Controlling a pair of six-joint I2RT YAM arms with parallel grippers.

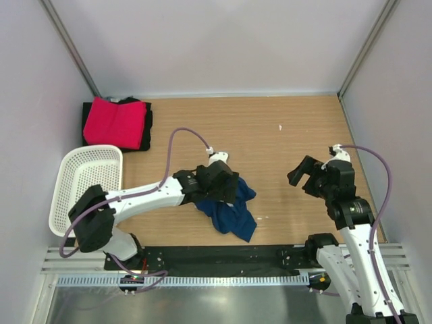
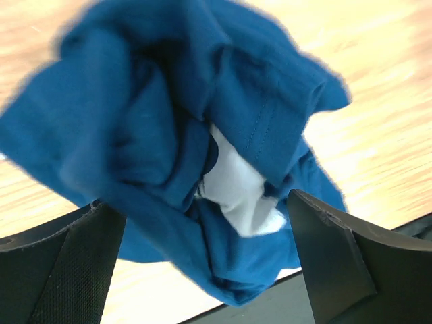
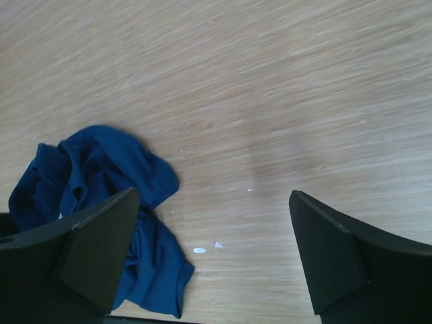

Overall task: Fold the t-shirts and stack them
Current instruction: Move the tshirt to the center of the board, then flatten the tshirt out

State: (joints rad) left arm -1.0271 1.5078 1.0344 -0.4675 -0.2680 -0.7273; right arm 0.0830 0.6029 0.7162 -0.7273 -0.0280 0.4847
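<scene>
The navy tee lies crumpled by the near edge of the counter, midway along. It is light, limp cloth, best pinched at a hem or shoulder and spread flat. The left hand stands wide over it, gripping nothing; the right hand, equally wide, hovers nearer the right edge.

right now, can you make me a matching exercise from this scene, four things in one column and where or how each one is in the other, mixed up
Things:
1. blue t-shirt
2. pink-red t-shirt
3. white basket
4. right gripper

Place or state:
a. open above the bare table
b. crumpled near the front edge
c. standing at the near left
d. folded, on the black t-shirt in the far left corner

Pairs: 1-b, 2-d, 3-c, 4-a
</scene>
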